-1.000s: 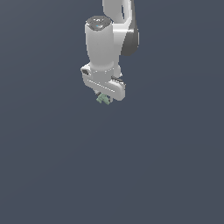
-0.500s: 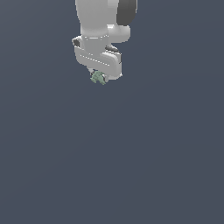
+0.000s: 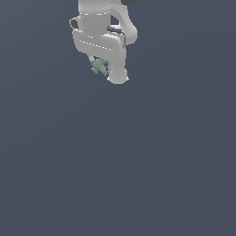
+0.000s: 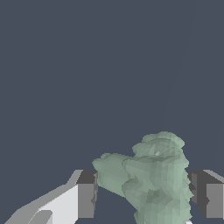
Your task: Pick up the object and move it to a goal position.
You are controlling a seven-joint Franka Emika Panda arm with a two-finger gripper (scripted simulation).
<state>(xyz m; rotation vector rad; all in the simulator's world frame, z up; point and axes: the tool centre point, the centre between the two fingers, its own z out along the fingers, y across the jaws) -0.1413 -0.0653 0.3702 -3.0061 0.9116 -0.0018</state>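
The object (image 3: 99, 67) is a small pale grey-green lumpy piece with stubby prongs, tucked under the white gripper (image 3: 104, 70) near the top of the exterior view. In the wrist view the object (image 4: 153, 179) fills the gap between the two dark fingertips (image 4: 86, 192), which press on it from both sides. The gripper (image 4: 144, 194) is shut on the object and holds it off the ground. Much of the object is hidden by the hand in the exterior view.
A plain dark blue-grey floor (image 3: 138, 161) spreads below the arm, with no other objects in sight. The white arm (image 3: 99, 18) runs off the upper edge of the exterior view.
The arm has carried the object up and toward the exterior view's left. The hand has hardly turned. The grip stays shut.
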